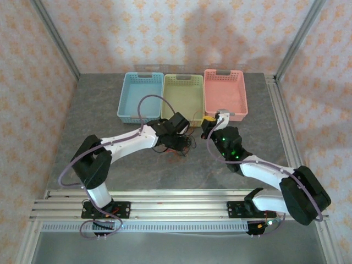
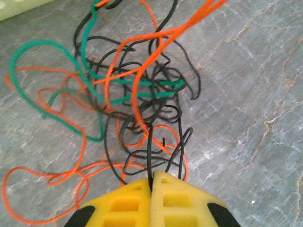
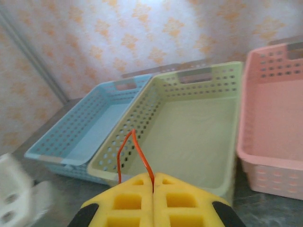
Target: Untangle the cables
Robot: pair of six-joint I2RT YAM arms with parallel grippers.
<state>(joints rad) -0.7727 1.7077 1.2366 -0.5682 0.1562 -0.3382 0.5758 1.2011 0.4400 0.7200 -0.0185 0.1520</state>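
The cables (image 2: 137, 90) lie in a loose tangle on the grey table: thin orange, green and black strands crossing one another. My left gripper (image 2: 152, 178) is shut at the near edge of the tangle, with a black cable (image 2: 149, 151) pinched between its yellow pads. One orange strand (image 2: 189, 22) runs taut up and to the right. From above, the left gripper (image 1: 184, 144) sits over the tangle (image 1: 181, 149). My right gripper (image 3: 153, 178) is shut on an orange cable (image 3: 140, 156) that loops up from its tips. It hovers in front of the baskets (image 1: 208, 123).
Three baskets stand in a row at the back: blue (image 1: 125, 96), pale green (image 1: 183, 99) and pink (image 1: 225, 96). The right gripper faces the green basket (image 3: 189, 127), with the blue (image 3: 85, 132) and pink (image 3: 274, 118) ones to either side. Metal frame posts flank the table.
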